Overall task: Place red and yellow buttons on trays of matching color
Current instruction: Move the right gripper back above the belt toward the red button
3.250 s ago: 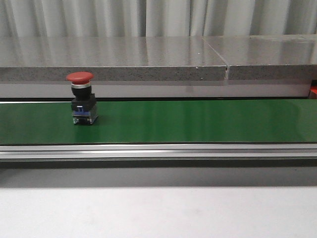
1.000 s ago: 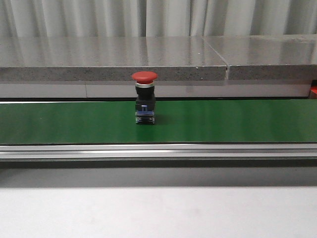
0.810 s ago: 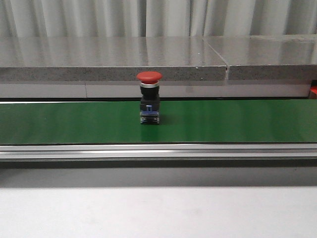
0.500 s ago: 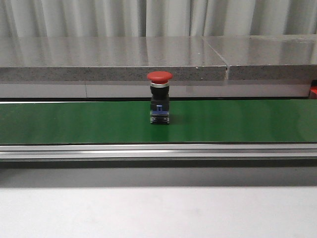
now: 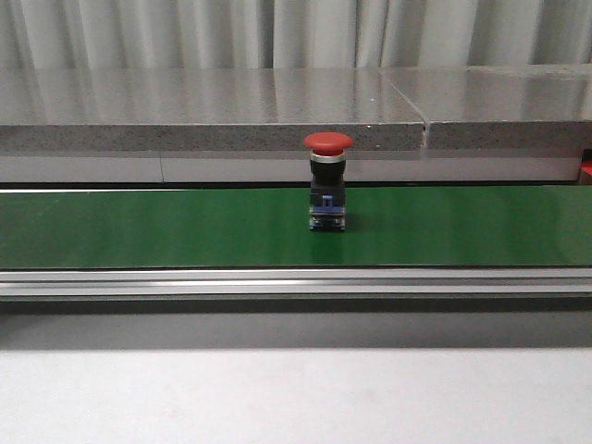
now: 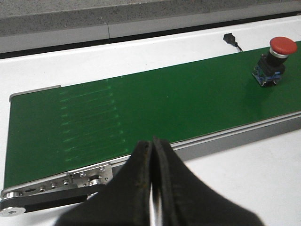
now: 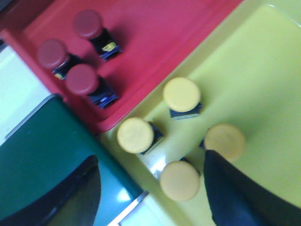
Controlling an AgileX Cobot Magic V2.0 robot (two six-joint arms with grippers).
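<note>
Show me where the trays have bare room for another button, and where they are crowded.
Red tray: its three red buttons cluster at one corner; the floor beyond them, toward the yellow tray, is bare. On the yellow tray, four yellow buttons bunch near the conveyor belt corner under the right gripper; the floor away from that corner is bare.

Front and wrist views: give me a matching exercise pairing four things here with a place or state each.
Things:
1. red mushroom-head button
2. four yellow round-capped buttons
3. three dark-red capped buttons
4. left gripper

Places or states:
A. on the red tray
B. shut, holding nothing
C. upright on the green conveyor belt
D. on the yellow tray

Pairs: 1-C, 2-D, 3-A, 4-B
</note>
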